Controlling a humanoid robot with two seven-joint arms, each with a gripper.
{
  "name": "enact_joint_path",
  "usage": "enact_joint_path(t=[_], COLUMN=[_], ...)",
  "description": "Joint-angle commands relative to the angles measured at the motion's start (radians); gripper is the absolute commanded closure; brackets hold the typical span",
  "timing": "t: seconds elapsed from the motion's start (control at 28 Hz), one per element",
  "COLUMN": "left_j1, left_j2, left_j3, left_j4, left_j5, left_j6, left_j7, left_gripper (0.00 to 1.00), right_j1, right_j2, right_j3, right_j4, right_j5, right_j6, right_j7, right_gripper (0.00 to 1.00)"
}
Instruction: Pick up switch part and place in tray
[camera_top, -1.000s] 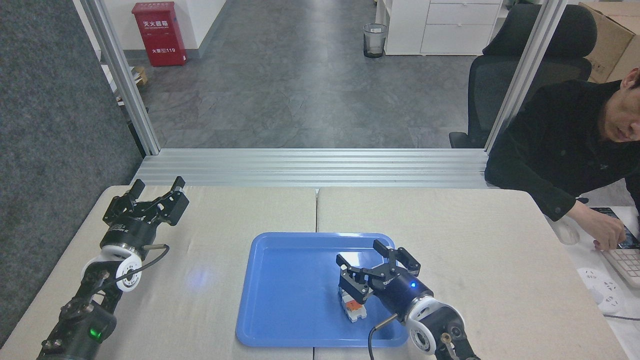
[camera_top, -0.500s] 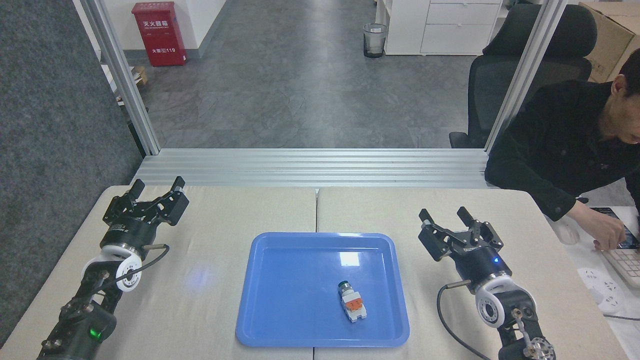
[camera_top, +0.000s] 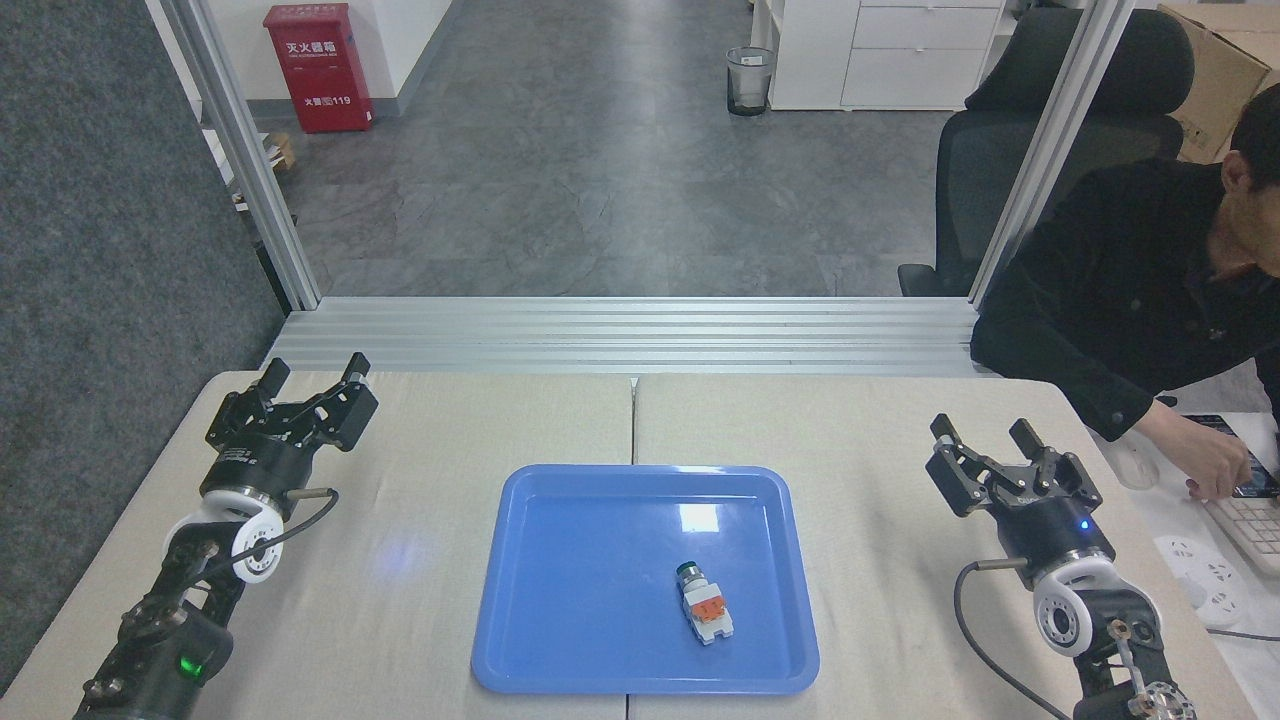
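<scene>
The switch part (camera_top: 702, 604), a white block with an orange middle and a green-tipped silver end, lies inside the blue tray (camera_top: 560, 540), right of its centre. Nothing is touching it. My right gripper (camera_top: 985, 430) is open and empty over the table, well to the right of the tray. At the table's far left my left gripper (camera_top: 315, 372) also stands open and empty, far from the tray.
A person in a black sleeve (camera_top: 1110, 330) leans in at the right, hand (camera_top: 1215, 470) on a keyboard (camera_top: 1250, 520) close to my right arm. A seam (camera_top: 633, 420) runs between the two table halves. A black office chair (camera_top: 1040, 130) stands behind.
My right gripper was open above the switch part in the tray, then drew back to the right, clear of the tray. The part stays where it was. The left arm has not moved.
</scene>
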Motion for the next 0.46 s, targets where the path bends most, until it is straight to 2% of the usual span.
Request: enact_joint_path(t=[0.0, 0.43], left_j1=[-0.001, -0.001], left_j2=[0.0, 0.0], left_j3=[0.0, 0.0], left_j4=[0.0, 0.0], left_j5=[0.0, 0.0], left_j6=[0.001, 0.001], left_j7=[0.0, 0.0], left_gripper=[0.0, 0.0], right_j1=[0.017, 0.005], right_j2=[-0.059, -0.062], right_j3=[-0.063, -0.055], right_j4=[0.01, 0.008], right_j5=[-0.007, -0.006], right_j6=[-0.006, 0.0], right_j7=[0.0, 0.003], right_gripper=[0.0, 0.0])
